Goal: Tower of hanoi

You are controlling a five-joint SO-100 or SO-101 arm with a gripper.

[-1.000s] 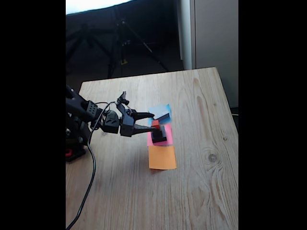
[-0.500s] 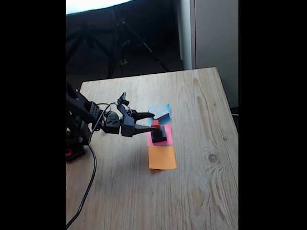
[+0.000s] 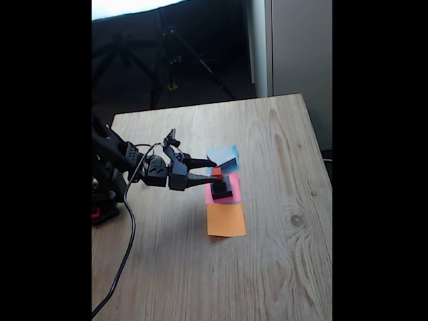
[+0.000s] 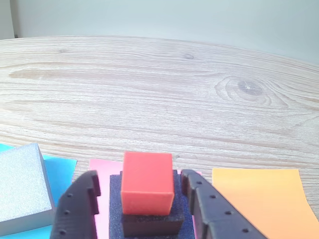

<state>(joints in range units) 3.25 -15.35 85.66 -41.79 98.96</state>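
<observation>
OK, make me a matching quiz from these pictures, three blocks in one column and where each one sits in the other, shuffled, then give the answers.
Things:
1. red cube
2. grey block
3. black stack

Places:
A. on the blue paper
B. on the pink paper
C. on top of the black blocks, between the open gripper's fingers

Pairs: 1-C, 2-A, 3-B. The orange paper has nothing on it.
</observation>
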